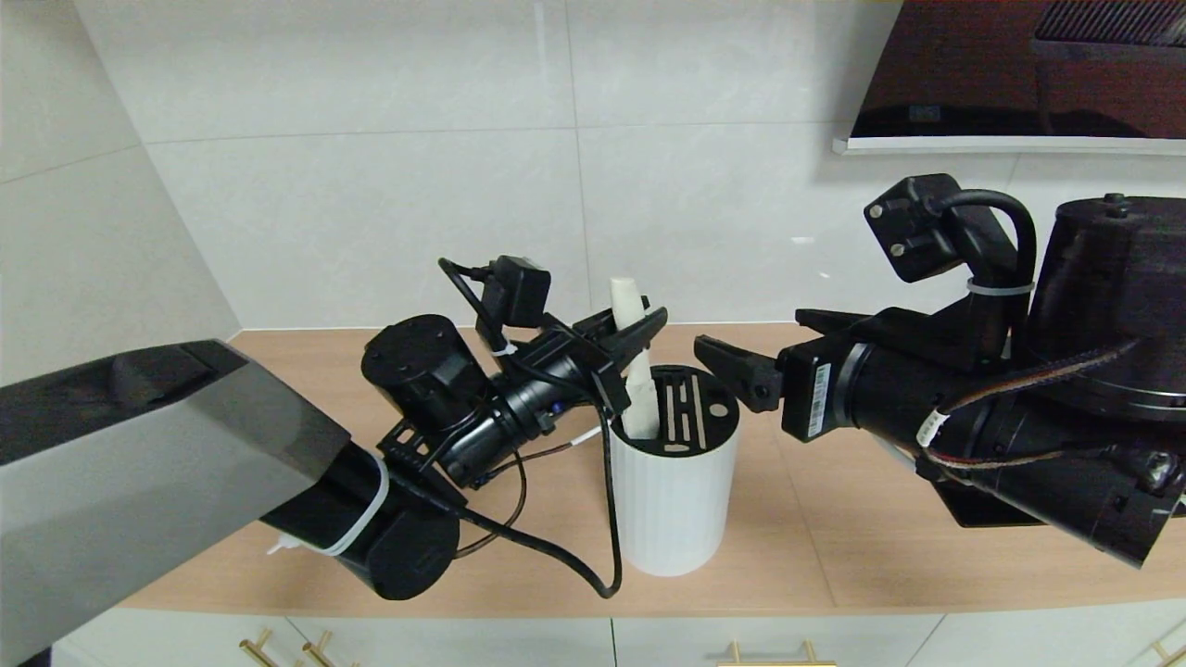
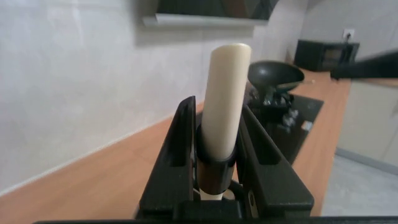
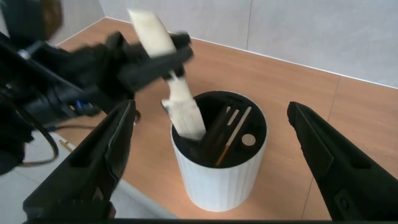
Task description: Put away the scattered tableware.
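Note:
A white ribbed utensil holder [image 1: 675,491] with a black slotted lid stands on the wooden counter [image 1: 815,519]. My left gripper [image 1: 639,335] is shut on a cream-handled utensil [image 1: 633,361], whose lower end sits in a slot at the holder's left side. The handle [image 2: 222,106] stands upright between the left fingers [image 2: 180,134]. From the right wrist, the holder [image 3: 219,158] and the cream utensil [image 3: 180,102] lie between my right gripper's [image 3: 211,158] wide-apart fingers. My right gripper [image 1: 741,352] is open just right of the holder's top, holding nothing.
A tiled wall runs behind the counter. A black range hood [image 1: 1028,74] hangs at upper right. A wok [image 2: 275,73] on a black stove and a dark appliance [image 2: 320,55] sit farther along the counter. White cabinets line the counter's front edge.

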Robot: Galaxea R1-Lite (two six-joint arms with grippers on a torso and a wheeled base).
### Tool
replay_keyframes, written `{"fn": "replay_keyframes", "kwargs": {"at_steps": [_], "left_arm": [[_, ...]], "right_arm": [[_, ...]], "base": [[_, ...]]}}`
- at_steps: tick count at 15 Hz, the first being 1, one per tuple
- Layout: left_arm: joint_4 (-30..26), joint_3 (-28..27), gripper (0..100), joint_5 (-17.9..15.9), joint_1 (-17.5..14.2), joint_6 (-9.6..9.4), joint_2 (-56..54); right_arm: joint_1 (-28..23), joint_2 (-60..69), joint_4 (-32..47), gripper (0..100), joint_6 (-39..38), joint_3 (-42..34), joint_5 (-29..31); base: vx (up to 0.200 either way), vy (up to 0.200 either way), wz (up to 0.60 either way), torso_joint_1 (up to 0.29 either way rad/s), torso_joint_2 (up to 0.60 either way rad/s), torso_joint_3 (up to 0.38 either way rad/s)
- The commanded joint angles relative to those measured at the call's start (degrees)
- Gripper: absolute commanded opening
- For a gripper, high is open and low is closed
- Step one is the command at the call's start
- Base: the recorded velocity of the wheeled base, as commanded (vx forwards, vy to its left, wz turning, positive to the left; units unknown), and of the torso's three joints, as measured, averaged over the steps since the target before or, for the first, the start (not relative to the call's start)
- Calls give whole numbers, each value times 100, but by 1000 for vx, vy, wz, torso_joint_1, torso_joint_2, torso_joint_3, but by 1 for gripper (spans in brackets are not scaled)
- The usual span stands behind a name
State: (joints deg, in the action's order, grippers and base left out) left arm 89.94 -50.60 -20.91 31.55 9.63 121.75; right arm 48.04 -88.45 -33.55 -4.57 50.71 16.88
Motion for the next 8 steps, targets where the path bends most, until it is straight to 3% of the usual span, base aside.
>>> {"fn": "replay_keyframes", "kwargs": {"at_steps": [1,8], "left_arm": [[6,-2,0,-1,27,-5,191],[6,7,0,8,97,-14,297]], "right_arm": [[3,-14,-3,100,0,0,-1],[3,-31,-3,100,0,0,-1]], "base": [[0,0,0,0,0,0],[0,0,0,0,0,0]]}}
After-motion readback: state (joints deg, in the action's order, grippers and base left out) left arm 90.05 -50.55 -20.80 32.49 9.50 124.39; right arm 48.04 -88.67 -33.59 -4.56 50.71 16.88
